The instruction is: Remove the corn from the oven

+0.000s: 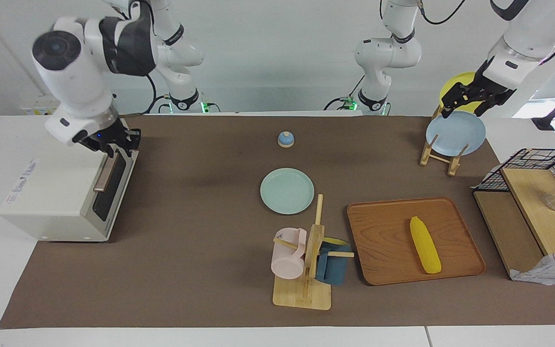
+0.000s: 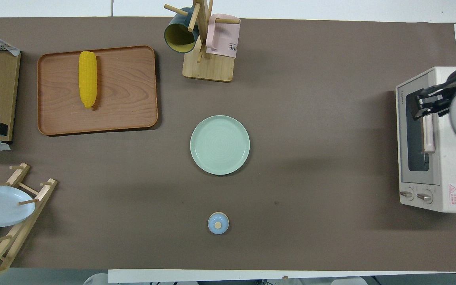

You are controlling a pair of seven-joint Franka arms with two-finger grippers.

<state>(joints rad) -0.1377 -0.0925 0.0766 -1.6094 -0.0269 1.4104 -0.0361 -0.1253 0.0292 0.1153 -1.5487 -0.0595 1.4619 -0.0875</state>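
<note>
Yellow corn [image 1: 425, 245] lies on the wooden tray [image 1: 383, 226]. My right hand [image 1: 113, 142] hovers over the shut oven [image 1: 60, 193], my left hand [image 1: 470, 99] near the wooden shelf; the left grip is wide open, the right about half open

"ME" on pink mug [image 2: 224, 35]

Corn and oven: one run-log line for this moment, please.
corn on tray | oven door shut | right gripper over oven handle | left gripper near wooden shelf
</note>
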